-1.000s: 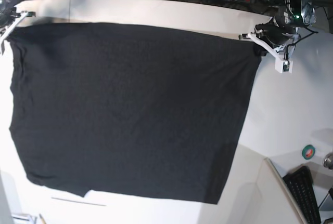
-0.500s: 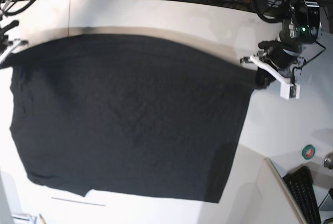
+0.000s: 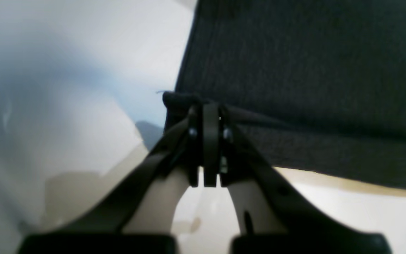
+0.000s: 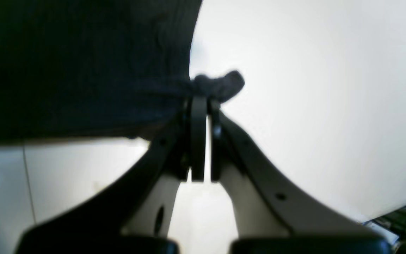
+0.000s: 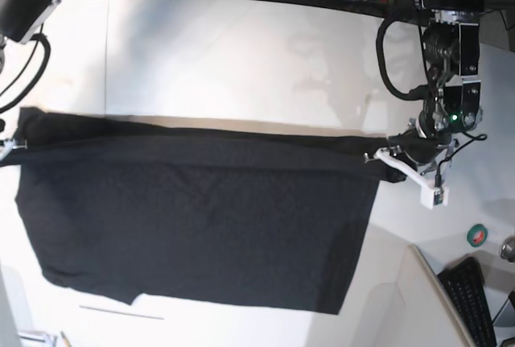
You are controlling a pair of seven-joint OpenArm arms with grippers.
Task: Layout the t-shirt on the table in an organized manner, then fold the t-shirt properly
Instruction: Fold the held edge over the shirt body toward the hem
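**Black shirt stretched between two clamped grippers over white table**

Base view: white table (image 5: 241, 49), broad and bare along its far half, cables and gear on the floor beyond the far edge. The t-shirt (image 5: 201, 226) lies spread across the near half, plain black side up, its far edge pulled into a taut, near-straight line. The left gripper (image 5: 376, 155) pinches that edge's corner at the view's right; the right gripper (image 5: 11, 146) sits at the frame's left margin, barely visible. A green tape roll (image 5: 478, 236) and a keyboard (image 5: 475, 299) sit low right, well apart from the cloth.

Left wrist view: jaws together, clamped on a bunched corner of the t-shirt (image 3: 294, 70); table (image 3: 65, 70) blurred behind.

Right wrist view: jaws closed on a small wad of t-shirt (image 4: 83, 63) corner; table (image 4: 312, 106) bright, thin dark seam at lower left.
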